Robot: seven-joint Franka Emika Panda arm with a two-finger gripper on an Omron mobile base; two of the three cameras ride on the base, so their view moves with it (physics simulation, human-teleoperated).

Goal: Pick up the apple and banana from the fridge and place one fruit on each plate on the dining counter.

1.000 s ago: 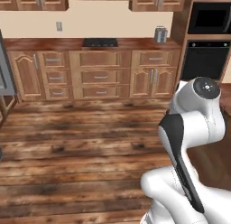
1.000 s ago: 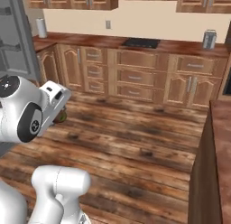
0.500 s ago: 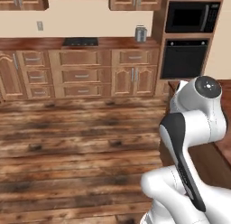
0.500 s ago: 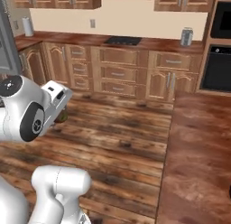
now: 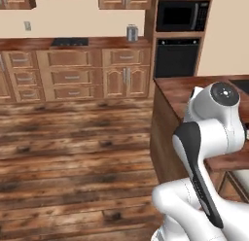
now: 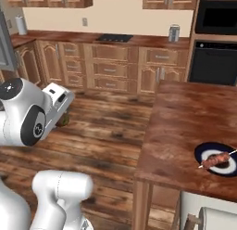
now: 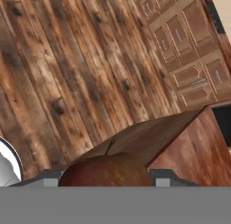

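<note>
In the left base view you see the table (image 5: 175, 87), the reddish-brown dining island, at the right with its near corner just beyond the arm's shoulder; the wooden floor (image 5: 73, 152) runs away to the wall cabinets (image 5: 73, 75) and the black oven (image 5: 176, 58). In the right base view the same table fills the right side, and a dark navy plate (image 6: 203, 152) sits near its right edge, already carrying what looks like a skewer of reddish pieces (image 6: 216, 160); a small patch of fruit shows just below the hand at the left, beside the arm. In the hand view the pincer (image 7: 108, 177) is pinching the apple (image 7: 106, 173), whose reddish-brown crown bulges up between the two dark tips, with the table corner and floor beyond it. You are carrying a firm, smooth, roundish fruit of modest weight; it can roll or slip in the tips, so I judge a hold across its widest middle safest, and a low, gentle set-down on a plate so it does not roll off.
</note>
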